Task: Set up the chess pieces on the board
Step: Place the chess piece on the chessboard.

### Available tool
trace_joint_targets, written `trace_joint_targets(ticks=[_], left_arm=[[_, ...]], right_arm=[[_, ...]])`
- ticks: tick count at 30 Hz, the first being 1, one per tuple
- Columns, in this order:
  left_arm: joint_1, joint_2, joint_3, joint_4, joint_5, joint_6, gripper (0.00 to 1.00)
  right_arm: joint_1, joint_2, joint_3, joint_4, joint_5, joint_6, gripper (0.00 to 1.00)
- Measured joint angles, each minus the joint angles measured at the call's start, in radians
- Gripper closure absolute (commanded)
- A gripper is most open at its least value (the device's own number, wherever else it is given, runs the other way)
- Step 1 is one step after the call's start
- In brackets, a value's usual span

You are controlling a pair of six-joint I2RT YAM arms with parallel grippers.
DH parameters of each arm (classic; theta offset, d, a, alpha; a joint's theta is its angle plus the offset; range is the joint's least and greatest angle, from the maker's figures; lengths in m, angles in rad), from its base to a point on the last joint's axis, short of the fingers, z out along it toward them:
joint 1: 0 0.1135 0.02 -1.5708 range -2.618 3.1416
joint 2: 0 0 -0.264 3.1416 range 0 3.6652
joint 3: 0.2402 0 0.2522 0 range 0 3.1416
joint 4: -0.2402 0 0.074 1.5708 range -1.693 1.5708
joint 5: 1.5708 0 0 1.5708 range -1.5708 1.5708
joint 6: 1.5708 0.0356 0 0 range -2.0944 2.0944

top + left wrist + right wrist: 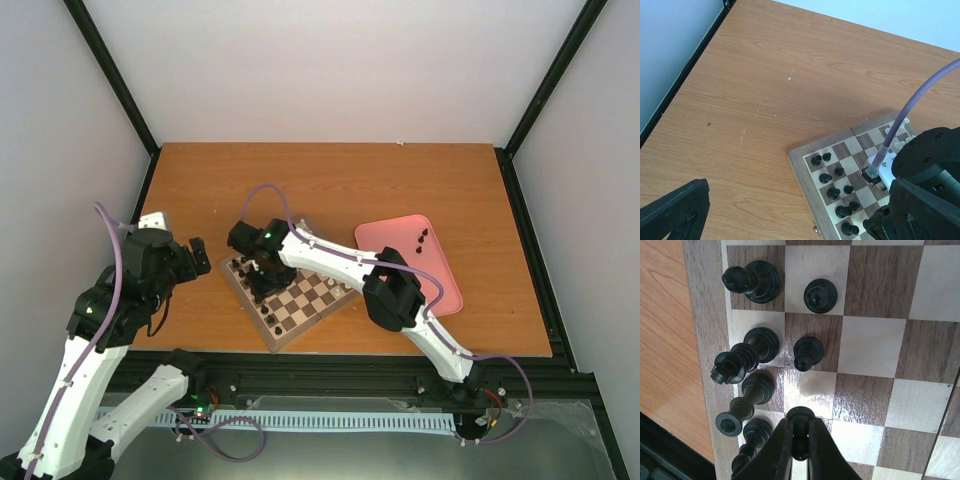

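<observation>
the set-up is partly done. the board [305,300] lies on the table [350,180] in front of the arms. a cluster of black chess pieces [832,192] already stands in the two rows along the board's left edge. the right wrist view shows taller figures in the outermost row and two pawns in the row just inside it.

the right end effector [800,427] hangs low over that edge of the board. its fingers are pressed in on a small black pawn [801,415], held at a light square in the pawn row. whether its base touches the square cannot be told. by the look of it, this pawn is the one being placed.

a few more black pieces [422,238] wait in the pink tray [385,240], well to the right of the board, so several trips seem to remain.

the left end effector [195,255] sits off the board's left side, holding nothing, its fingers apparently spread.
</observation>
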Motion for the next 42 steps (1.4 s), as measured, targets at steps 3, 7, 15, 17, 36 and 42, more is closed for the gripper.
trace_joint_targets(ticks=[3, 7, 15, 17, 36, 42], left_arm=[[0.0, 0.0, 0.0, 0.0, -0.004, 0.005, 0.0], [0.0, 0.0, 0.0, 0.0, -0.007, 0.009, 0.0], [0.0, -0.001, 0.008, 0.0, -0.016, 0.009, 0.0], [0.0, -0.001, 0.013, 0.0, -0.019, 0.009, 0.0], [0.0, -0.001, 0.014, -0.001, -0.022, 0.011, 0.0], [0.0, -0.001, 0.014, -0.001, -0.023, 0.011, 0.0]], right_arm=[[0.0, 0.006, 0.008, -0.003, -0.003, -0.001, 0.94], [0.0, 0.013, 0.008, -0.006, -0.008, -0.003, 0.94], [0.0, 0.042, 0.03, -0.013, -0.018, -0.005, 0.94], [0.0, 0.045, 0.035, -0.015, -0.018, -0.006, 0.94], [0.0, 0.057, 0.064, -0.036, -0.019, -0.011, 0.9], [0.0, 0.057, 0.064, -0.037, -0.024, -0.016, 0.89]])
